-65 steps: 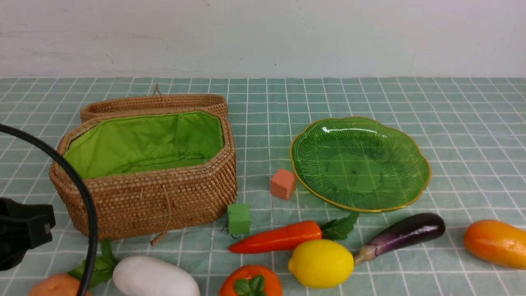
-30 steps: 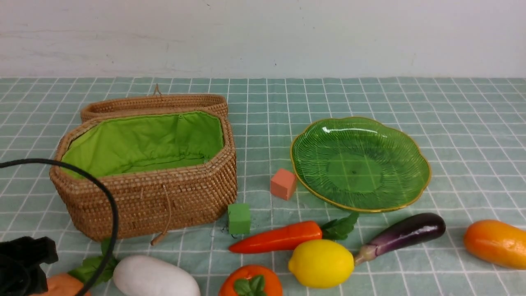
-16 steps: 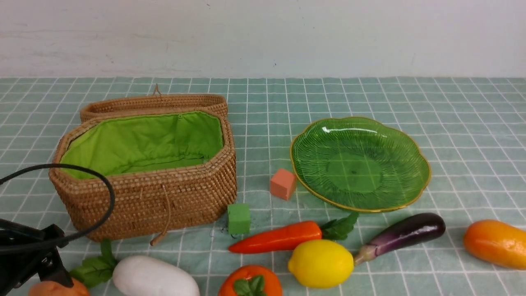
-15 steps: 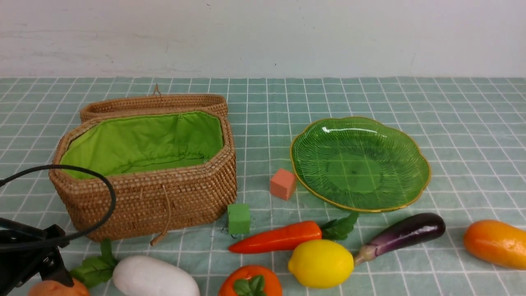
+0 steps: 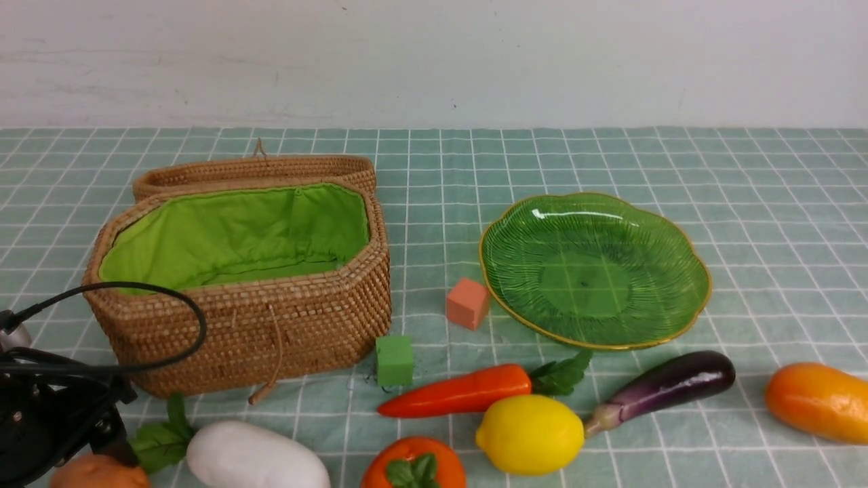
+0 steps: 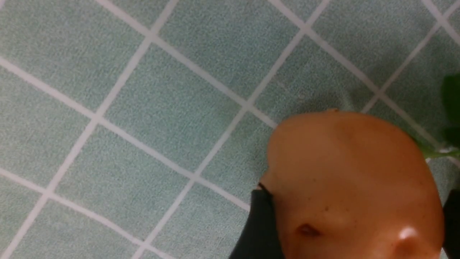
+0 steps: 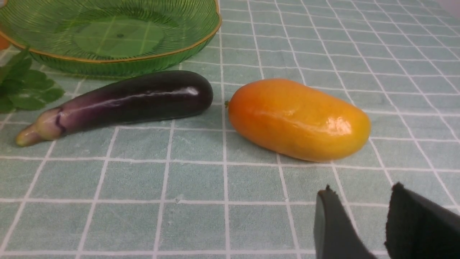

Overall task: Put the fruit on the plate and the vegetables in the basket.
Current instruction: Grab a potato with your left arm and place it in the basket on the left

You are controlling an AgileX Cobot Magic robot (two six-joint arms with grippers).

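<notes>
My left gripper (image 5: 88, 461) is down at the front left corner, its black fingers (image 6: 258, 230) against both sides of the brown potato (image 6: 352, 180), which rests on the cloth. The white radish (image 5: 258, 455) lies beside it, in front of the open basket (image 5: 271, 332). The carrot (image 5: 458, 392), lemon (image 5: 529, 434), round orange-red fruit (image 5: 413, 464), eggplant (image 5: 664, 386) and mango (image 5: 817, 400) lie in front of the bare green plate (image 5: 488, 271). My right gripper (image 7: 361, 190) hovers open and holding nothing, close to the mango (image 7: 298, 120); it is outside the front view.
A green cube (image 5: 394, 359) and a salmon-pink cube (image 5: 467, 303) sit between basket and plate. The basket's lid lies folded back behind it. A black cable (image 5: 169, 298) loops in front of the basket's left end.
My left gripper has come down from beside the basket onto the potato at the front left corner. All the other things lie where they were.
</notes>
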